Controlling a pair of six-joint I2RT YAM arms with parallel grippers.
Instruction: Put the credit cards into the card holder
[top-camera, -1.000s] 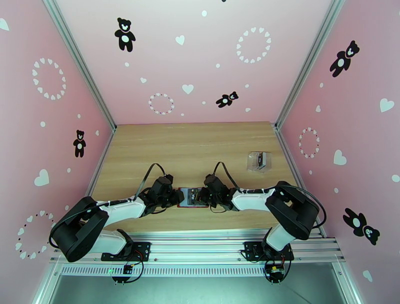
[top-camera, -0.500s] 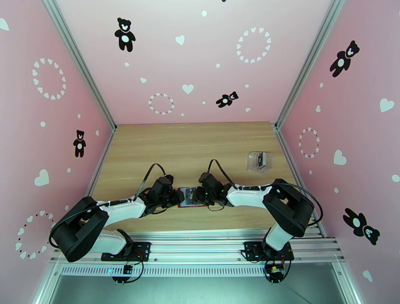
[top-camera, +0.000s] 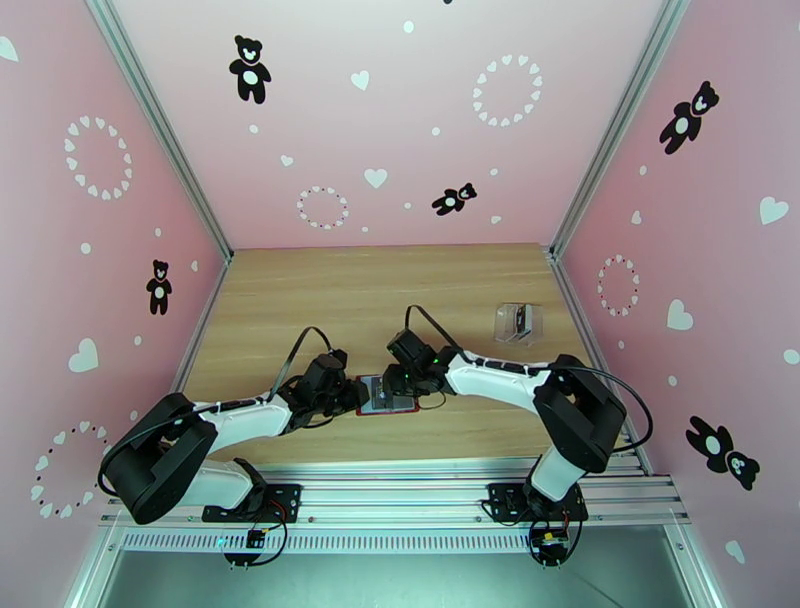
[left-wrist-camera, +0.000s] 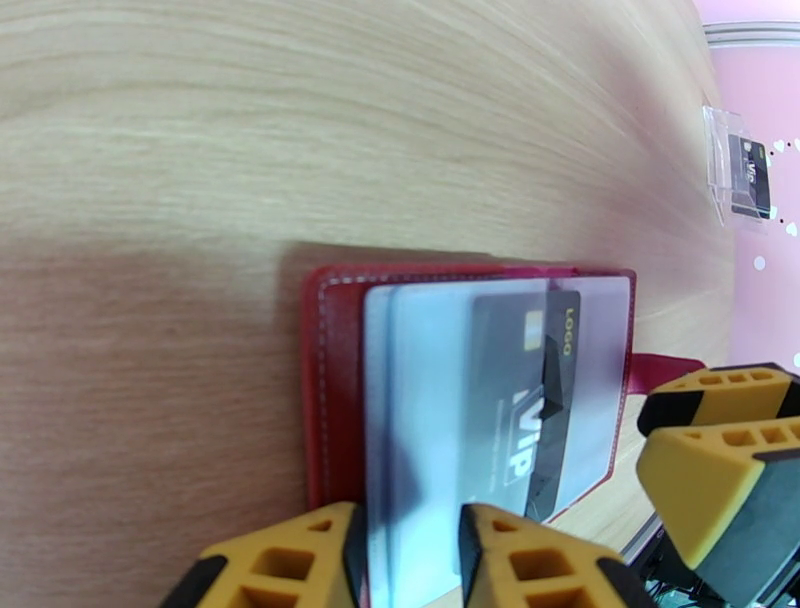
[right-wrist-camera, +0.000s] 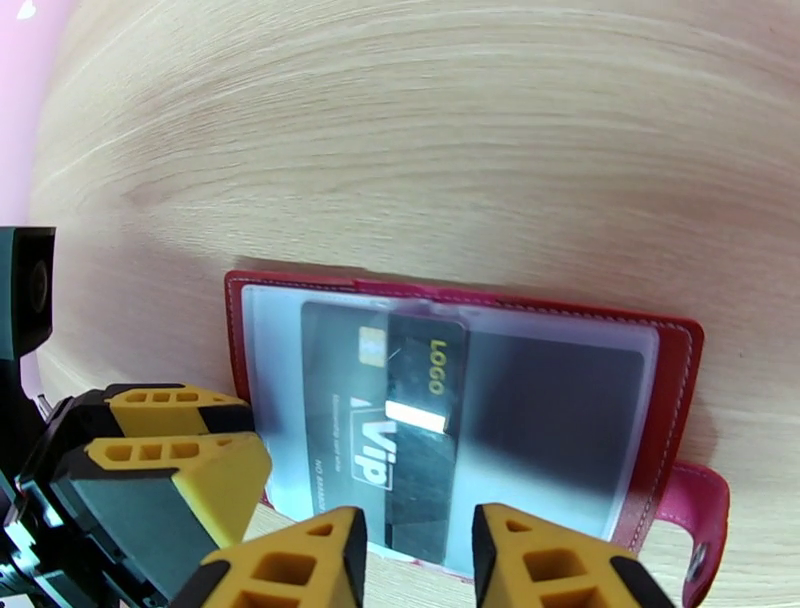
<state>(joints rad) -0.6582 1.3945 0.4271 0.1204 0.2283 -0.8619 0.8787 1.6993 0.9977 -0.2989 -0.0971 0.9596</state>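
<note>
At the near middle of the desk (top-camera: 400, 290), between the two arms, the card holder (right-wrist-camera: 682, 400) lay open and flat. Note what changed over the last second: the right jaws, previously closed over the holder, parted and drew clear of it, and the wrist shifted leftward. One credit card (right-wrist-camera: 345, 420), dark and marked VIP, sat under the pale frosted sleeve (right-wrist-camera: 560, 430). Its near end lay at the sleeve's edge, just ahead of the gap between the right jaws. Treat this as a release after insertion; you could not confirm from these views whether the card was fully seated. The right jaws stood open and held nothing. The left jaws stood open over the sleeve edge at the holder's left end. The right arm (top-camera: 500, 372) reached low and leftward, with its wrist bent down over the holder. The left arm (top-camera: 250, 418) lay stretched low toward the holder from the opposite side. A further card (left-wrist-camera: 745, 172) stood in the clear case (top-camera: 518, 322) at the far right, well apart, so you should judge the task unfinished.
</note>
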